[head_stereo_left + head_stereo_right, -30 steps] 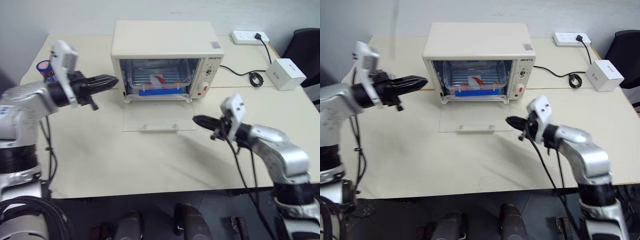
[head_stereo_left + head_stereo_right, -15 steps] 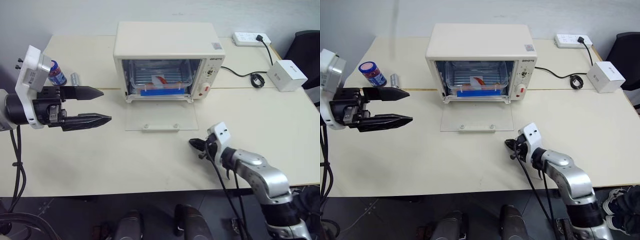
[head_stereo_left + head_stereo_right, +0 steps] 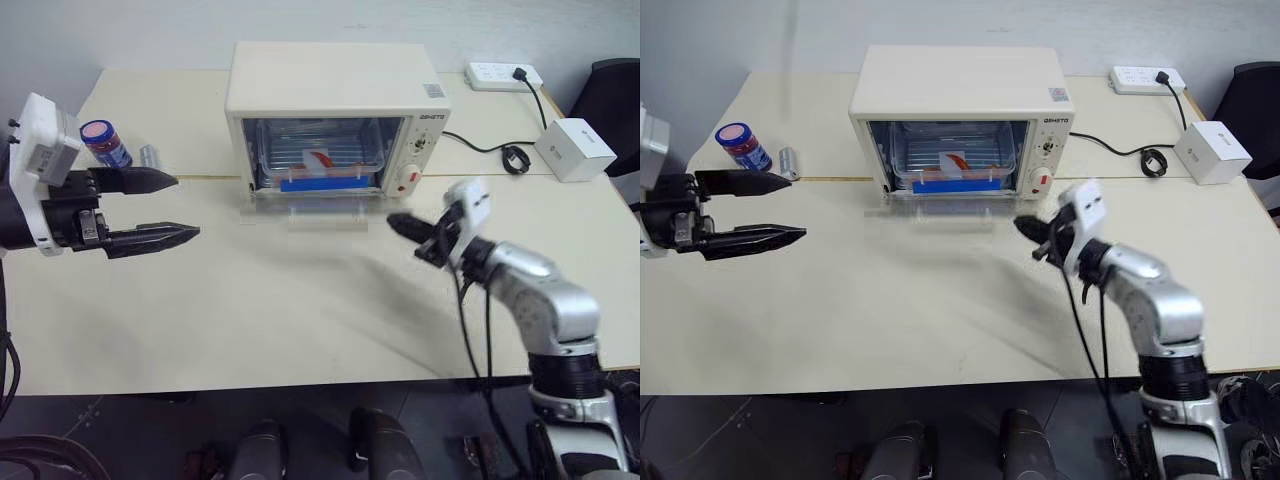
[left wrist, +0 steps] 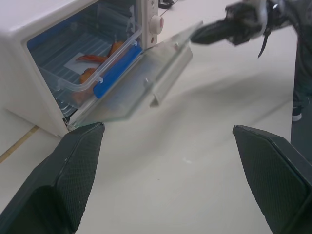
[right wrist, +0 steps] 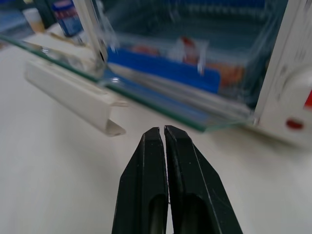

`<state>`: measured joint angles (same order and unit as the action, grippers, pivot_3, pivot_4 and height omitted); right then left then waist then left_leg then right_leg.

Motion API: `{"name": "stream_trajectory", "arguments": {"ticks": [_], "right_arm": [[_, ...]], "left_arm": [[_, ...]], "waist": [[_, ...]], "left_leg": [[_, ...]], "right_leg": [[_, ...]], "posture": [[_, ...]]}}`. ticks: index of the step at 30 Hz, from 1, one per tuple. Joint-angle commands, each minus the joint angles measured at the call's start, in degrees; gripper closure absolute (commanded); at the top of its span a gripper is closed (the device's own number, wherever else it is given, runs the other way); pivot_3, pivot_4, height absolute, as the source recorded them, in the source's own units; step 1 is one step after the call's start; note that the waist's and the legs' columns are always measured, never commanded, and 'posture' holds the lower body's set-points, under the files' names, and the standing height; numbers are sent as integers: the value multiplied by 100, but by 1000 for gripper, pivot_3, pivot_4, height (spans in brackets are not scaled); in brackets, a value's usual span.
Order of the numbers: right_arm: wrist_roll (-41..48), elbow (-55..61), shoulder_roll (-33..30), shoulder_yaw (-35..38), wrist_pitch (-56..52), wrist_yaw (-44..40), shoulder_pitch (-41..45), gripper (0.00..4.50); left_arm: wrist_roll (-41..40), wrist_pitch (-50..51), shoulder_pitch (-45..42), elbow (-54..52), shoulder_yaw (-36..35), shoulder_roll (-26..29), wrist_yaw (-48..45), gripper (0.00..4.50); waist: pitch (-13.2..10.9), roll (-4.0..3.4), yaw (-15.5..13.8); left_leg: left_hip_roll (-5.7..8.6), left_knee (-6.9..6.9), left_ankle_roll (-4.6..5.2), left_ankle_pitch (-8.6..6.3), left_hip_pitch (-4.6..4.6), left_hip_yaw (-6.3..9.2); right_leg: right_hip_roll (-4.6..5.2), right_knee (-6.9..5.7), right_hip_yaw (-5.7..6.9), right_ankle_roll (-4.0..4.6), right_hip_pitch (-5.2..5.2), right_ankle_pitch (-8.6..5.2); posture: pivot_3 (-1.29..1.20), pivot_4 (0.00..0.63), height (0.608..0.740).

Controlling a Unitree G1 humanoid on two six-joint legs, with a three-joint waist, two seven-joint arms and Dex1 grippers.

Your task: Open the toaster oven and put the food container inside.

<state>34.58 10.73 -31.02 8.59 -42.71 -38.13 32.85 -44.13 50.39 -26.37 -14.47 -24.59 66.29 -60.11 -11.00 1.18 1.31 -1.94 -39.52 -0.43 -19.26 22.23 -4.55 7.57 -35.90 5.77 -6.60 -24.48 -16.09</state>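
We read the current step as closing: the food container already sits inside the toaster oven, on its rack, blue clip strip facing the opening.

Nearest to us, the left gripper hangs over the table with its two fingers spread wide and nothing between them. The oven opening lies at about 2 o'clock from it, well apart.

The right gripper has its fingers pressed together, empty, tip pointing toward the oven. The glass door stands partly raised off the table, neither flat nor shut, its outer edge just beside this tip; whether the tip touches the glass we cannot tell. From the tip, the container lies at about 11 o'clock, behind the door.

In our judgement, the next move calls for the right gripper to push the door's free edge upward and inward until it seats against the oven front, keeping clear of the red knob.
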Motion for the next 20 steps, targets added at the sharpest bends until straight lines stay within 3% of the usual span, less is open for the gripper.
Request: {"name": "stream_trajectory", "arguments": {"ticks": [1, 3, 8, 14, 20], "right_arm": [[476, 61, -619, 510, -390, -376, 438, 4168], [605, -52, -992, 600, -554, -639, 538, 3793], [705, -299, -2068, 812, -576, -1585, 387, 2164], [1117, -521, -2730, 1205, -837, -2315, 143, 148], [1077, -468, -2732, 1204, -648, -2399, 14, 58]], "left_arm": [[176, -253, 74, 116, -242, 97, 37, 5], [210, -318, 108, 170, -257, 103, 39, 0], [285, -452, 182, 303, -351, 160, 6, 0], [253, -454, 212, 336, -489, 267, -104, 0], [196, -409, 210, 291, -554, 259, -66, 0]], "waist": [[0, 0, -9], [0, 0, -20], [0, 0, -108], [0, 0, -116], [0, -1, -114]], "left_leg": [[0, 0, 0, 0, 0, 2], [0, 2, 1, 0, 0, 1], [2, 3, 7, -4, 0, -7], [1, 3, 8, -5, 0, -11], [0, 1, 7, -4, -1, -14]], "right_leg": [[0, 0, 1, 0, 0, 0], [0, 0, 1, 0, 0, 0], [1, 5, -2, 0, -2, 0], [1, 6, -2, 0, -2, 0], [1, 5, -4, 0, -2, 0]], "posture": [[0, 150, 740], [0, 150, 740], [0, 150, 740], [0, 150, 740], [0, 150, 740]]}}
